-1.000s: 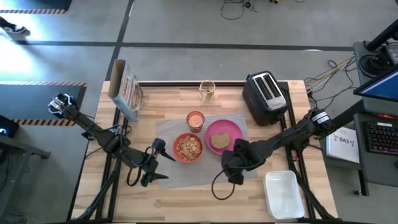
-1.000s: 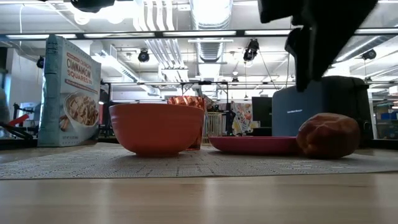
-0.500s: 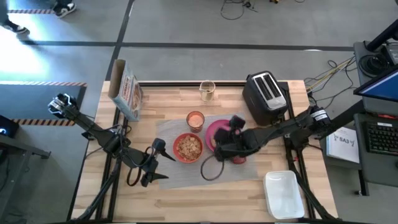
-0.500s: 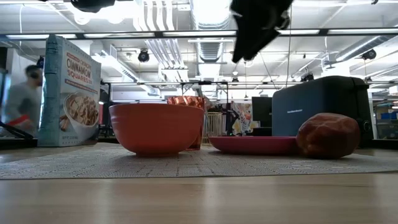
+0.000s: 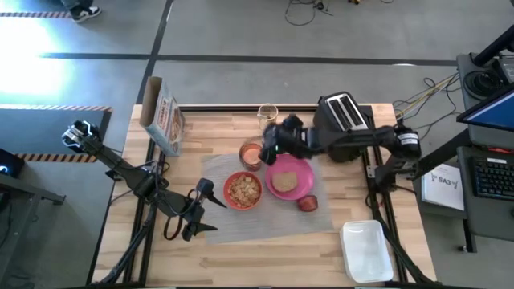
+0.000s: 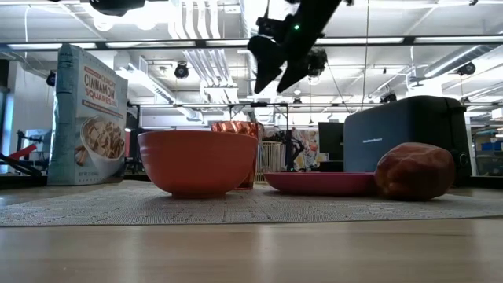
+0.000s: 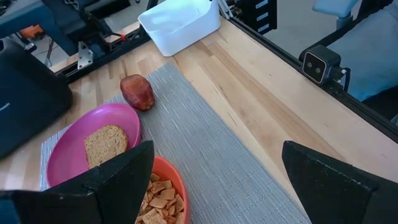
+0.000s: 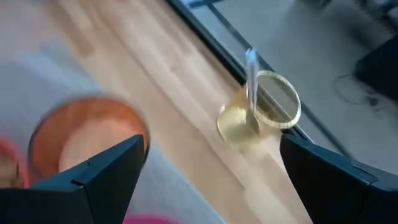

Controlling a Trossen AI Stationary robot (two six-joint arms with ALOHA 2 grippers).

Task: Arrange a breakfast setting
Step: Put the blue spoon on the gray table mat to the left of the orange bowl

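A grey woven placemat (image 5: 265,217) lies mid-table. On it sit a pink plate (image 5: 299,170) with a brown toast slice (image 5: 282,182), a red-orange bowl (image 5: 242,190) of cereal, an orange cup (image 5: 251,154) and a dark-red item (image 5: 307,203). A metal spoon (image 8: 250,68) stands in a clear glass (image 5: 267,116) at the far edge. My right gripper (image 5: 271,143) is open and empty, in the air above the cup, short of the glass. My left gripper (image 5: 215,215) is open and empty at the placemat's left edge.
A cereal box (image 5: 163,116) stands at the far left. A black toaster (image 5: 344,124) stands at the far right, under my right arm. A white bin (image 5: 368,250) sits at the near right.
My right gripper has risen from above the dark-red item at the placemat's near right and swung over the plate toward the far left, to above the cup. The dark-red item stays where it lay on the placemat.
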